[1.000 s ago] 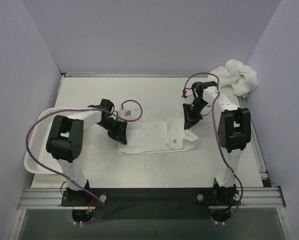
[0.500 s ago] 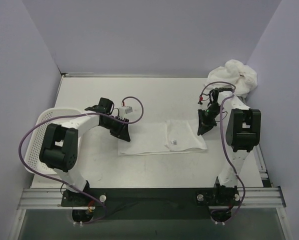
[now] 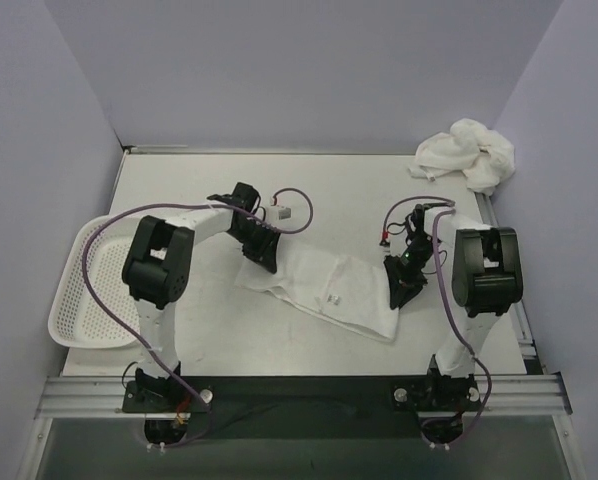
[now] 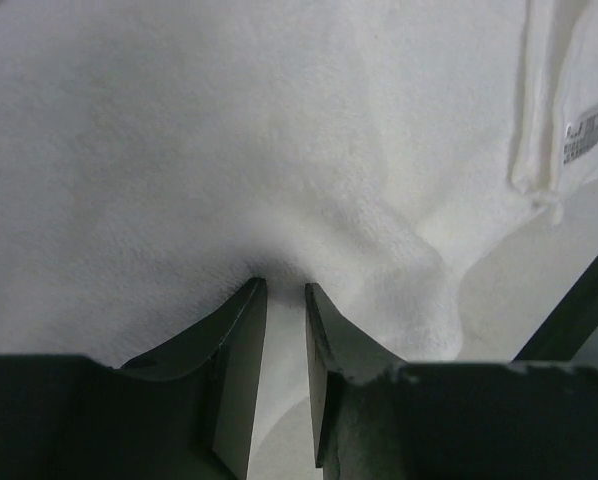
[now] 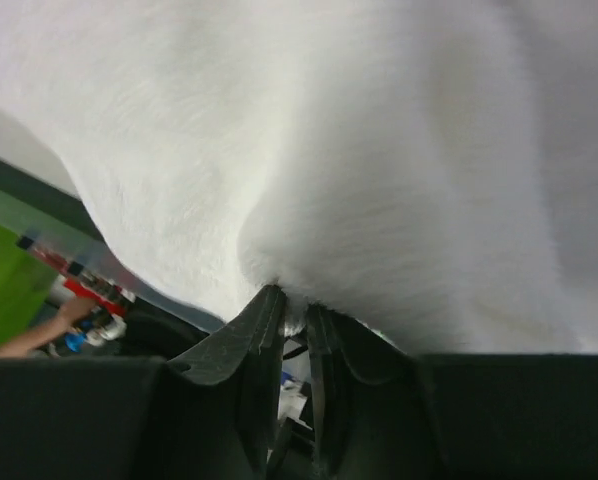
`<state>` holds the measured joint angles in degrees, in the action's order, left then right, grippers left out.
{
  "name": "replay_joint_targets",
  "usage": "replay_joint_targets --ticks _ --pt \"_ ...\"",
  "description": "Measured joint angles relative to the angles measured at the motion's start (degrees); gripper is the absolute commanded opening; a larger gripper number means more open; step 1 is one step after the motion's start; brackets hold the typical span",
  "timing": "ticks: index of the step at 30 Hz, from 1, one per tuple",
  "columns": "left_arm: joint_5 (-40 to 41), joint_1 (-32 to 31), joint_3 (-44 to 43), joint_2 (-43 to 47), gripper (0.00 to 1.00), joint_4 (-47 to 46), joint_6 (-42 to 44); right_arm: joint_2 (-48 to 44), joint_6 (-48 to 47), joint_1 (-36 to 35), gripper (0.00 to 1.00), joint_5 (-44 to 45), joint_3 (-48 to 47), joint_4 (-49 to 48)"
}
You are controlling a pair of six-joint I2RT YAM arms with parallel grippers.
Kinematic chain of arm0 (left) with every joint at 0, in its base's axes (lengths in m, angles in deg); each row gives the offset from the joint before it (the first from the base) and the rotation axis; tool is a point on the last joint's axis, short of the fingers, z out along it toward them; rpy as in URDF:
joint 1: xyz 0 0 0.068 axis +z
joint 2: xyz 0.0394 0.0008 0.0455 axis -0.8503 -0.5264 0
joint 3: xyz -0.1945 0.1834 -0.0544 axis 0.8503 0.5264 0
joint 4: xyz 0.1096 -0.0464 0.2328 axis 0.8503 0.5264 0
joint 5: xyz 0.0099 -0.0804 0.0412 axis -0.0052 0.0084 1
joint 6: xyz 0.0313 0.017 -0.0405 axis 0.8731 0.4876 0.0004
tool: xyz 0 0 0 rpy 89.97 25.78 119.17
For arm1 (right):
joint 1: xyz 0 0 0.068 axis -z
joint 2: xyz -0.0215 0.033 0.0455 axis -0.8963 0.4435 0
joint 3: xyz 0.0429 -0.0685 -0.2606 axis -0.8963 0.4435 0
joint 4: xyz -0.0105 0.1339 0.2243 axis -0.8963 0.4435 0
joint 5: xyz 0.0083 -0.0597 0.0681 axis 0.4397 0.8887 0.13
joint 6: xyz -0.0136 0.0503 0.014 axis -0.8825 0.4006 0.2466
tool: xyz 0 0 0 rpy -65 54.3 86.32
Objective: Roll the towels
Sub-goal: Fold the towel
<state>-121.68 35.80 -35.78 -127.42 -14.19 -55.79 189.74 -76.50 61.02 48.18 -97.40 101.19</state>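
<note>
A white towel (image 3: 324,285) lies slanted across the middle of the table, its small tag (image 3: 334,298) facing up. My left gripper (image 3: 266,260) is at the towel's far left end, and in the left wrist view its jaws (image 4: 284,285) are part open, pressed on a pucker of the towel (image 4: 229,130). At the towel's right end, my right gripper (image 3: 399,290) is shut on a bunched fold. In the right wrist view its jaws (image 5: 291,297) meet under the lifted cloth (image 5: 379,150). A second towel (image 3: 469,152) lies crumpled at the back right corner.
A white perforated basket (image 3: 64,325) hangs over the table's left edge. Purple cables loop above both arms. Walls close in the back and both sides of the table.
The towel has swung from lying square across the table to a diagonal. My right gripper has pulled its end nearer, and my left gripper has shifted back and right.
</note>
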Motion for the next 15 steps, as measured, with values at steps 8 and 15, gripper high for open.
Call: replay_joint_targets --ticks 8,15 --pt "2.3 0.0 -26.8 -15.6 0.52 0.2 1.4 -7.1 -9.0 1.4 0.46 -4.9 -0.3 9.0" --pt "4.1 0.4 -17.8 -6.0 0.54 0.7 3.1 -5.9 -9.9 9.2 0.37 -4.2 -12.7 8.0"
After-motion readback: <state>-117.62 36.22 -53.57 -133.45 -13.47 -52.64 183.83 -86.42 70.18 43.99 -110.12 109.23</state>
